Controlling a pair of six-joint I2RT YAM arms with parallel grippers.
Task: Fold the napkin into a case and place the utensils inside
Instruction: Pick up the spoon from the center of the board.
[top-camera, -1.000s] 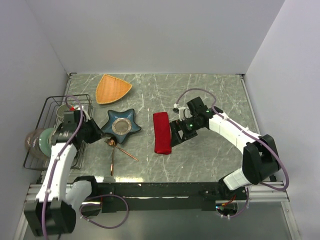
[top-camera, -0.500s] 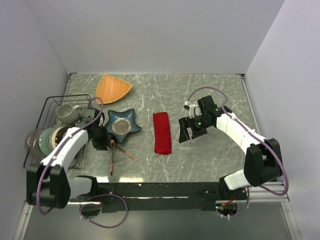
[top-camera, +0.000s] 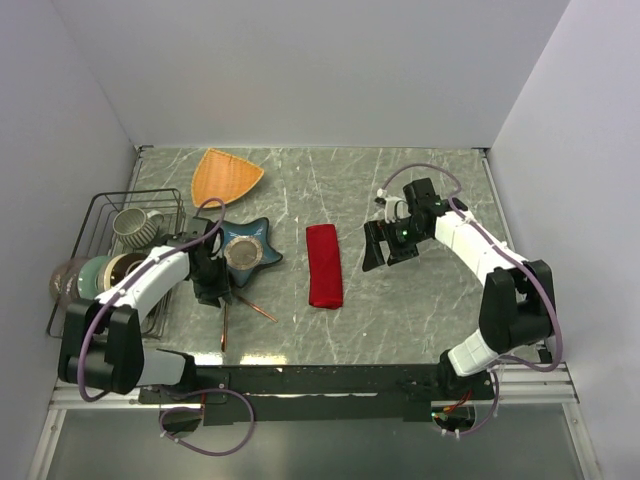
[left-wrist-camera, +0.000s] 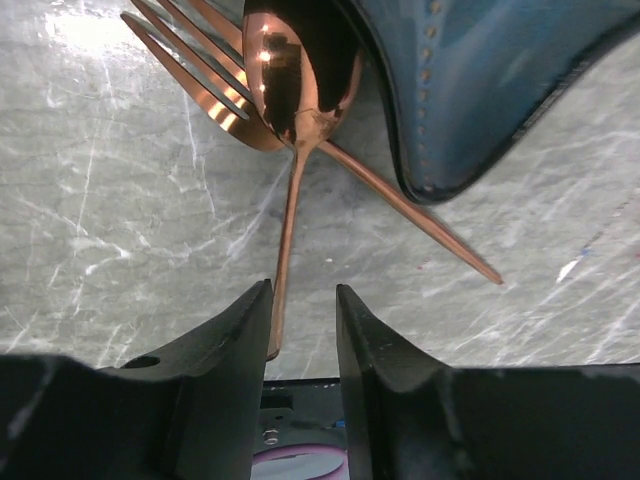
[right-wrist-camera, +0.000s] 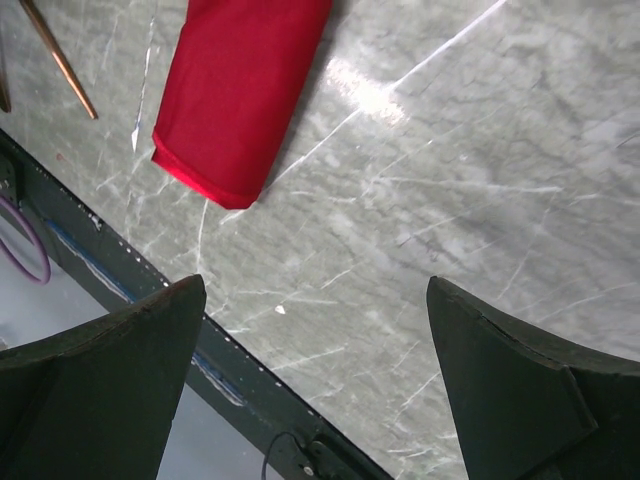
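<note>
The red napkin lies folded as a narrow long case in the middle of the table; its near end shows in the right wrist view. The copper utensils lie crossed just in front of the blue star dish. In the left wrist view I see a spoon and a fork. My left gripper hovers over the spoon handle's end, jaws narrowly open, holding nothing. My right gripper is wide open and empty, right of the case.
An orange triangular plate sits at the back left. A wire rack with mugs and bowls stands at the left edge. The table's near edge with its black rail is close to the case's end.
My left arm came down lower over the utensils. My right gripper drew back to the right, away from the red case.
</note>
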